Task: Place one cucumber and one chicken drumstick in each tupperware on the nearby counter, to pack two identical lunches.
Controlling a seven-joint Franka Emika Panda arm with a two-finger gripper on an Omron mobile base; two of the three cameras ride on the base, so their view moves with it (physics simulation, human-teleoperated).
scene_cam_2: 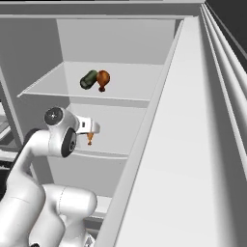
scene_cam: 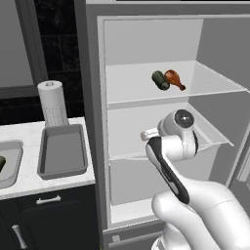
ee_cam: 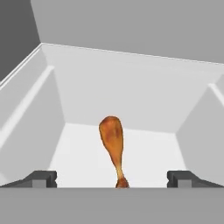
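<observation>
Straddling drumstick (ee_cam: 112, 146) loosely, fingers (ee_cam: 41, 179) spread; left base hides it.

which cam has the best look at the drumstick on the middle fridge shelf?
Hand view: the drumstick lies whole and unobstructed on the shelf, between the open gripper fingertips. The right base view shows just a sliver of it below the hand. In the left base view the arm stands in front of that shelf.

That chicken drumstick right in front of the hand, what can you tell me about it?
The chicken drumstick is glossy orange-brown, with a plump rounded meaty end tapering to a thin bone tip. It lies on a pale fridge shelf, thin end toward the camera, between the open hand's two dark fingertips, which are wide apart and not touching it.
</observation>
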